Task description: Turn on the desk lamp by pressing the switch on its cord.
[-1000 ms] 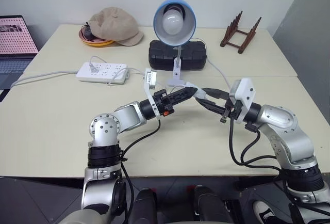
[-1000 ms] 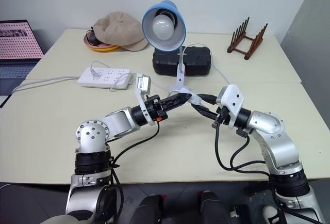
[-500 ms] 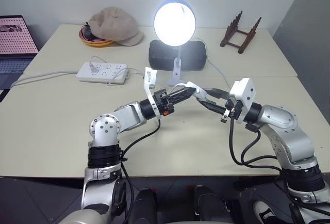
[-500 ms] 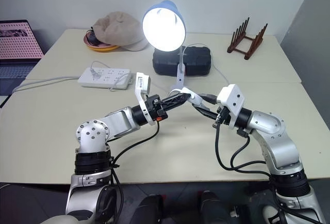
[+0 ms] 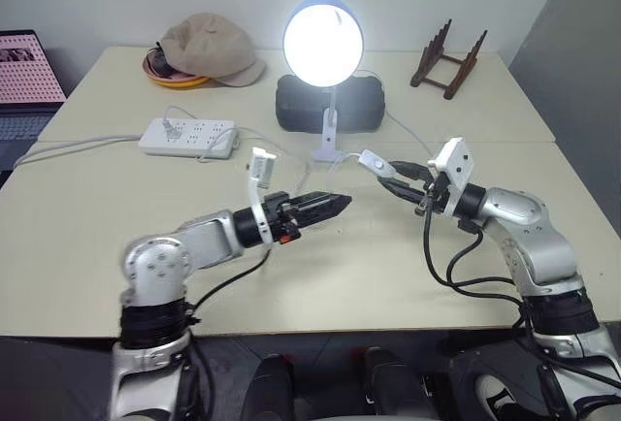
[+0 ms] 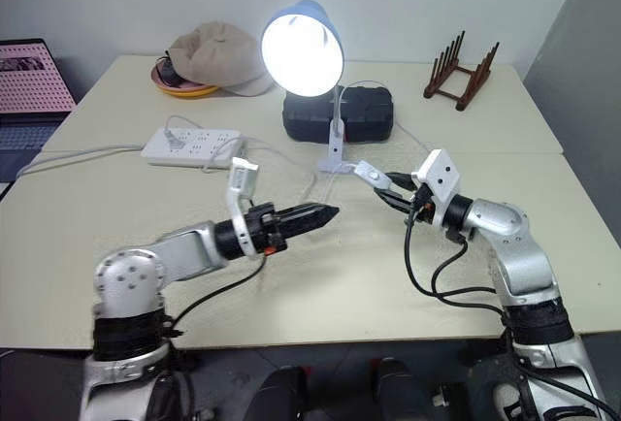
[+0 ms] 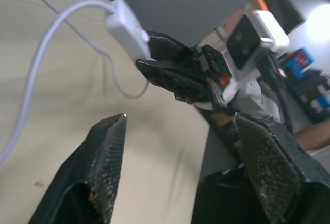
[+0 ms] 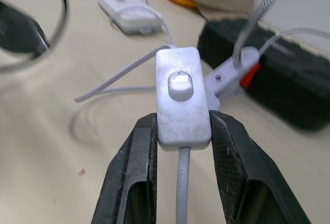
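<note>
The blue-shaded desk lamp (image 5: 323, 43) glows at the cream tabletop's (image 5: 87, 237) back. The right tool (image 5: 396, 181) clamps the small white oblong switch (image 8: 180, 97) aloft; the left tool (image 5: 335, 202) gapes empty, apart.

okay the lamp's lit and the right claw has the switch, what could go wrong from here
The right claw is shut on the small white oblong switch, held above the table, so pulling away could tug the thin white cord and tip the lit blue-shaded desk lamp. Squeezing near its button could click the light off. The open left claw could snag the cord's loop.
</note>
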Controlling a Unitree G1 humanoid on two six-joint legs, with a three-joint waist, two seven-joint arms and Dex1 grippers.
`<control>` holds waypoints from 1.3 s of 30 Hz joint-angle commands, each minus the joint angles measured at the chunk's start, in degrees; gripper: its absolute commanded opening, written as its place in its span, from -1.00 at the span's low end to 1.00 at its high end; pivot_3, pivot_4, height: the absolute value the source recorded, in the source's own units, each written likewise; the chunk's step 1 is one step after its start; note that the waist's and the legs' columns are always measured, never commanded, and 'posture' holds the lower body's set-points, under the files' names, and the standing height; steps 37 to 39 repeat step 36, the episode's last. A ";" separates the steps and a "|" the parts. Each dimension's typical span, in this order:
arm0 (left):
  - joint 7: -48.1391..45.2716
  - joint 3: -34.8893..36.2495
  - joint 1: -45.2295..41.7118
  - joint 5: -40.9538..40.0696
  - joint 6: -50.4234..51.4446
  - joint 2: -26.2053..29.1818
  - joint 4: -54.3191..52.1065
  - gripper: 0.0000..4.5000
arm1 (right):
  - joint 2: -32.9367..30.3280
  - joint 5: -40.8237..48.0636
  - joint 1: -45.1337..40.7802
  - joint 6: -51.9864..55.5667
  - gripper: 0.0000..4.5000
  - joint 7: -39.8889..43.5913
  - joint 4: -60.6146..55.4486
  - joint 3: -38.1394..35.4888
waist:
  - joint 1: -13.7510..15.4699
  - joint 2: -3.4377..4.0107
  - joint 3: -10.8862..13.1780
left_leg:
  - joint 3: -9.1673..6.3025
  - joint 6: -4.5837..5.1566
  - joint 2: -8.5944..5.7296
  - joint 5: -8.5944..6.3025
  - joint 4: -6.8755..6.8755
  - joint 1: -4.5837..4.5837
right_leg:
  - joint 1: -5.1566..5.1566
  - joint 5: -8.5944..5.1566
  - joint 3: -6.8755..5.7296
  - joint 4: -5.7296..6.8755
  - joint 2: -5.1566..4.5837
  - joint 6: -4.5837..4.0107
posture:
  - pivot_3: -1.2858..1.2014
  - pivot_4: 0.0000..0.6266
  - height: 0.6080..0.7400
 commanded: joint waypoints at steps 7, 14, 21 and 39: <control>-18.28 -7.24 3.85 22.44 -21.35 21.93 -8.99 0.99 | -0.31 -6.05 -7.06 -1.34 -0.52 5.82 19.57 5.23 | -0.05 0.02 0.01 | 0.13 -0.01 -0.05 -0.01 -0.09 -0.02 | -0.02 -0.01 0.05 -0.17 -0.10 -0.02 | 0.03 -0.52 1.00; -21.04 -6.32 2.71 22.83 -22.47 21.26 -4.78 1.00 | -0.67 -5.12 -7.74 -1.38 -0.13 9.01 21.78 3.83 | -0.01 0.03 0.02 | 0.13 0.00 -0.01 -0.01 -0.18 -0.08 | -0.11 -0.03 0.01 -0.17 -0.08 -0.05 | 0.03 -0.52 1.00; -21.73 -3.28 0.92 20.66 -19.19 21.90 -0.42 1.00 | -6.28 -0.28 -3.51 4.43 0.61 13.25 9.42 -0.07 | 0.02 0.05 0.04 | 0.13 0.00 -0.01 -0.01 -0.22 -0.16 | -0.18 -0.04 0.00 -0.16 -0.07 0.00 | 0.03 -0.52 1.00; -30.15 -4.17 -2.11 27.66 -23.78 27.58 11.61 1.00 | -17.72 14.28 7.54 23.33 0.97 11.87 -16.57 -14.29 | 0.04 0.12 0.09 | 0.14 0.00 0.02 -0.01 -0.32 -0.19 | -0.33 -0.09 0.00 -0.10 -0.06 -0.09 | 0.03 -0.52 1.00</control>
